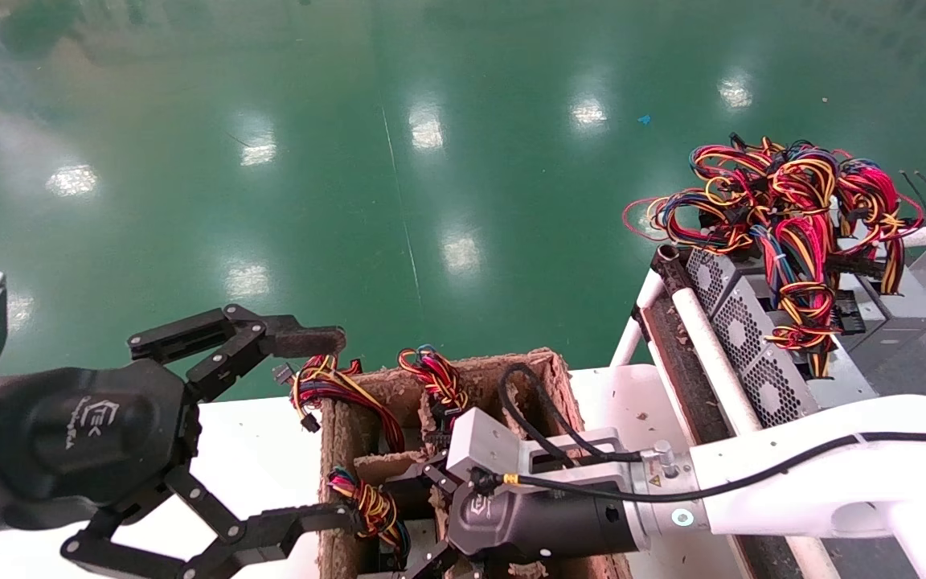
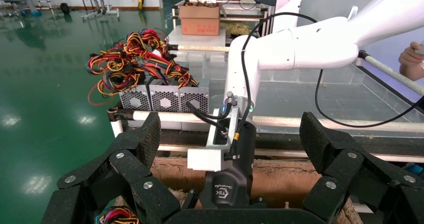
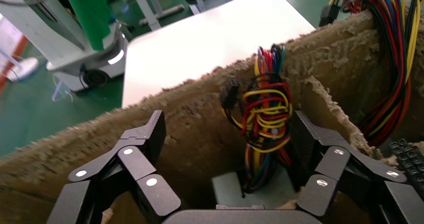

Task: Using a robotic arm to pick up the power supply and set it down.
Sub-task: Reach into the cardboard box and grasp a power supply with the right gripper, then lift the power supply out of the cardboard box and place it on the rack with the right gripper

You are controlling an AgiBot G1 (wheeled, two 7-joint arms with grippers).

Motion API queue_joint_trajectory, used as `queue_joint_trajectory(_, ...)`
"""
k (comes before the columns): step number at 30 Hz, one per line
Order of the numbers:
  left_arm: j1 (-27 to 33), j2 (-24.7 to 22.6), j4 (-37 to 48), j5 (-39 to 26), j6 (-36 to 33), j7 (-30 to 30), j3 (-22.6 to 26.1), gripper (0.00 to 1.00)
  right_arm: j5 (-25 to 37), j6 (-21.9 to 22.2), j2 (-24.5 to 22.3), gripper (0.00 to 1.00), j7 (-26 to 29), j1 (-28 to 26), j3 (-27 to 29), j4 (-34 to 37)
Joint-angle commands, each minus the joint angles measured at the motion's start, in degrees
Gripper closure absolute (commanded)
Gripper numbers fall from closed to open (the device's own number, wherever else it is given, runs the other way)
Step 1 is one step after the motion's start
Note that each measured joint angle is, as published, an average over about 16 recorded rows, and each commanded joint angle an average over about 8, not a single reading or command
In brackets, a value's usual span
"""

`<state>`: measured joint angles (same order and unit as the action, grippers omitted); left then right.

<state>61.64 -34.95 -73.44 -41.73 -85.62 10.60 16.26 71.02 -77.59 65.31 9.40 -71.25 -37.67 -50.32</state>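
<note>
The left gripper [image 1: 314, 426] fills the near left corner of the head view, fingers spread wide and holding nothing, hovering over the white table [image 1: 254, 450] just beside the cardboard box [image 1: 547, 370]. One finger reaches toward a wire bundle [image 1: 326, 382] spilling over the box's left wall; whether it touches is hard to say. This arm looks idle.

In the middle, the right gripper [image 3: 227, 154] is down inside a cell of the box. Its wrist view shows the fingers apart, straddling a knot of wires [image 3: 265, 119] with the grey top of a power supply [image 3: 235, 189] below them, not yet clamped. So the pick is only at the approach: the fingers have to close on the unit, lift it clear of the dividers and carry it to wherever it is to go.

To the right, a row of supplies [image 1: 752, 346] with honeycomb vents stands on a rack [image 1: 704, 354], wires [image 1: 784, 209] heaped on top. I take that as the likely set-down place, with several units there already.

Much is hidden. The head view shows the right fingers buried behind the wrist and box walls. The target's body is mostly covered by its own wires and the gripper palm, so its edges and seating cannot be judged. How many supplies remain in the box is unclear; only wire tufts show above the cells.
</note>
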Motion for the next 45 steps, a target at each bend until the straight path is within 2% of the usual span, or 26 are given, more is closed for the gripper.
queue_joint_trajectory(1,0.0,0.0,0.0,0.0,0.0,0.0,0.0,0.0,0.4,0.1,0.3,1.0,-0.7,-0.1,-0.2,0.7)
queue_joint_trajectory(18,0.0,0.0,0.0,0.1,0.0,0.0,0.1,0.0,3.1,4.1,3.6,1.0,-3.9,-1.1,-0.8,3.6)
queue_joint_trajectory(31,0.0,0.1,0.0,0.1,0.1,-0.1,0.1,0.0,2.3,4.4,3.3,1.0,-4.7,-0.6,-0.1,3.4)
queue_joint_trajectory(39,0.0,0.1,0.0,0.1,0.1,-0.1,0.2,0.0,-0.8,3.6,1.7,1.0,-5.8,0.3,1.8,1.8)
queue_joint_trajectory(45,0.0,0.1,0.0,0.1,0.1,-0.1,0.2,0.0,-5.2,3.1,-1.2,1.0,-6.2,1.7,5.0,-2.7)
